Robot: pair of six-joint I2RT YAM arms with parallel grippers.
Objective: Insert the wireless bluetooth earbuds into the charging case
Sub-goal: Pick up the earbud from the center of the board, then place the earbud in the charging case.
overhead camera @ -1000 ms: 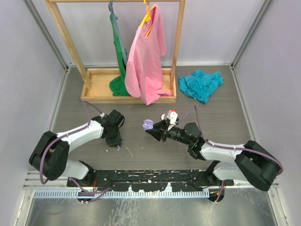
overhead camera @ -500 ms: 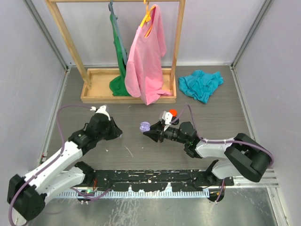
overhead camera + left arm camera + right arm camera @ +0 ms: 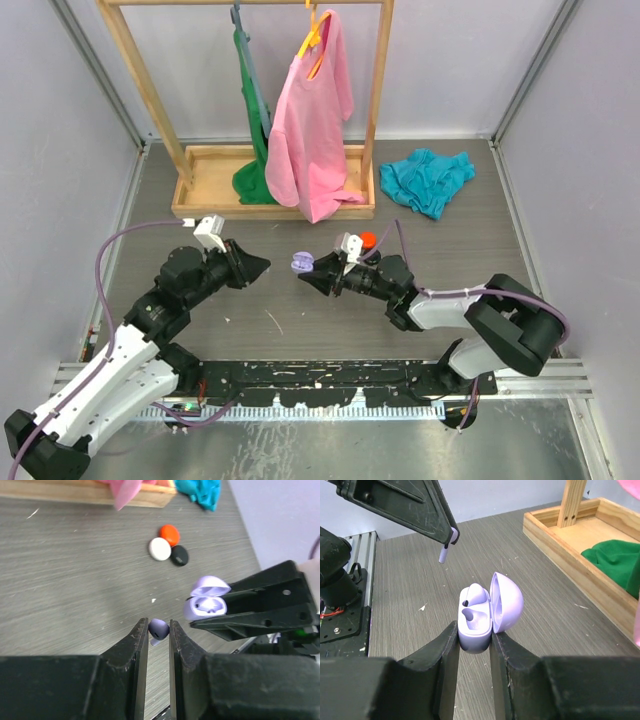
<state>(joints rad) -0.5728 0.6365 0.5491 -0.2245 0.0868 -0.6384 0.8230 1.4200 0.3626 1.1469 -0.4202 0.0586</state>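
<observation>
Left fingers (image 3: 136,652) raised lilac earbud (image 3: 158,628) toward the case (image 3: 204,607)

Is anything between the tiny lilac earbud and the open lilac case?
Nothing: left wrist view shows only air between lilac plastic earbud and open lilac case.

The top camera looks down from 6 o'clock toward 12, far off, while each wrist camera peers closely along its own fingers (image 3: 136,647); all three share the lilac case (image 3: 302,264).

White-and-black arms (image 3: 128,348), purple cables (image 3: 135,228)
</observation>
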